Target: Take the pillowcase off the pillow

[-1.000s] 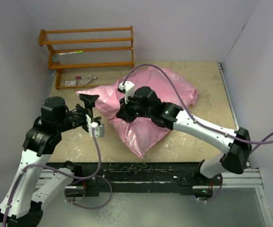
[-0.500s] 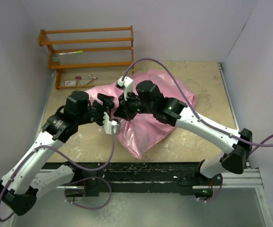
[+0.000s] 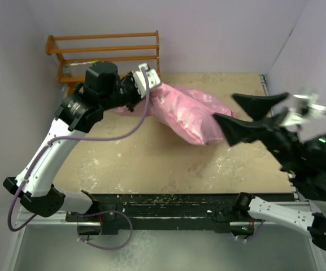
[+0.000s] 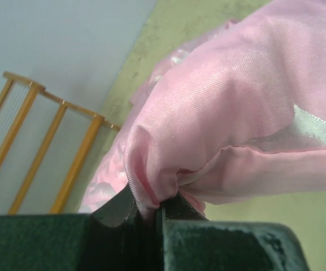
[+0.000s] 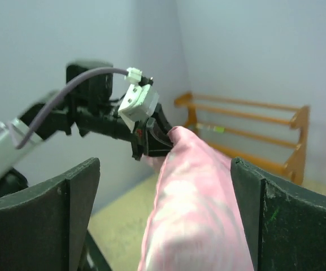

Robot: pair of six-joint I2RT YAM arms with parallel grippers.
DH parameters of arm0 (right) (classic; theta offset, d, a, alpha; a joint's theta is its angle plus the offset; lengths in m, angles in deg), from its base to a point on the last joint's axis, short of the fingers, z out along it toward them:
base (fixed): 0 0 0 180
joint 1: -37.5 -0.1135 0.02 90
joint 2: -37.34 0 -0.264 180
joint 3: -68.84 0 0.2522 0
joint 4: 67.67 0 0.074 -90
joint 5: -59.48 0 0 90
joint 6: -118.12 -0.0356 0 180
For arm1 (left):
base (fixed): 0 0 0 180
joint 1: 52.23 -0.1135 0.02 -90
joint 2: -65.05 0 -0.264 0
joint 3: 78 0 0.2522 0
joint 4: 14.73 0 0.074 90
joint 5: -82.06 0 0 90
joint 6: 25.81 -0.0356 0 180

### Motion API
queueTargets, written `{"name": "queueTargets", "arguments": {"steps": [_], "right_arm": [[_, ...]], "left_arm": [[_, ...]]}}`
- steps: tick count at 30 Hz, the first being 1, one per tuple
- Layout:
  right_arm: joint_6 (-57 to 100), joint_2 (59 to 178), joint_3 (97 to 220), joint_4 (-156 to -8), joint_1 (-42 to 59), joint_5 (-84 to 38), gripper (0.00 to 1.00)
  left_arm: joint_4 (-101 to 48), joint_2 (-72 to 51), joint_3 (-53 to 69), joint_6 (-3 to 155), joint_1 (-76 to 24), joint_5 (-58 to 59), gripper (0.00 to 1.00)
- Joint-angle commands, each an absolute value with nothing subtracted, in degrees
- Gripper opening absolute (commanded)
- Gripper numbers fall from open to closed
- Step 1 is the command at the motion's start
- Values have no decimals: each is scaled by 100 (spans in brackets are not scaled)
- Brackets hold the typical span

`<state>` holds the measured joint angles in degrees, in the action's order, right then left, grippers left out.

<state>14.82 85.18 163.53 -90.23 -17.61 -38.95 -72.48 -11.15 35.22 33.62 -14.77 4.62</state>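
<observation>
The left fingers (image 3: 151,90) are found clenched on a bunched fold at the left end of the pillowcase (image 3: 191,110). In the left wrist view the pink fabric is seen pinched between the two dark pads (image 4: 114,209). That end is held up off the counter (image 3: 151,164), toward its far-left corner. From there the cover slopes down and to the right, and its plump bulk is rested on the counter along the far edge, past the middle. What fills the cover is hidden.

The right fingers (image 3: 225,107) are observed spread wide and released above the counter's right side, well apart from the pillowcase. In the right wrist view the cover is framed between them at a distance.

The counter is noted as beige, with pale scuffs and speckles, and is enclosed by plain light-grey walls.

A wooden rack (image 3: 109,48) is placed at the far-left corner. A slim white-and-green item (image 5: 211,129) is seen lying on one of its shelves.
</observation>
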Motion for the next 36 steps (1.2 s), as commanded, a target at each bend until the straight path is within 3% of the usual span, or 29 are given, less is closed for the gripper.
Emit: {"name": "queueTargets", "arguments": {"steps": [1,6,14,21,24,36], "right_arm": [[1639,7753,15880,-9052,-1778,-4743,100],[1861,7465,15277,-9241,-1780,-5108,100],[2500,7741,14353,-8942,-1777,-4799,100],[2449,8470,13726,-9176,-1778,-5350,100],[2566,8578,13229,-8348,-1766,-5347,100],[3105,11058,13508,-6337,-236,-3063,95]], "left_arm": [[-7257,-1385,4946,5421,-1769,179,0],[-7462,-1797,6191,6026,-2423,461,0],[-7727,-2320,7700,6127,-3103,-64,0],[-7483,-1942,6739,6245,-3712,-257,0],[-7281,-1681,6295,6142,-3948,-252,0],[-7317,-1052,5984,5646,-4318,-282,0]]}}
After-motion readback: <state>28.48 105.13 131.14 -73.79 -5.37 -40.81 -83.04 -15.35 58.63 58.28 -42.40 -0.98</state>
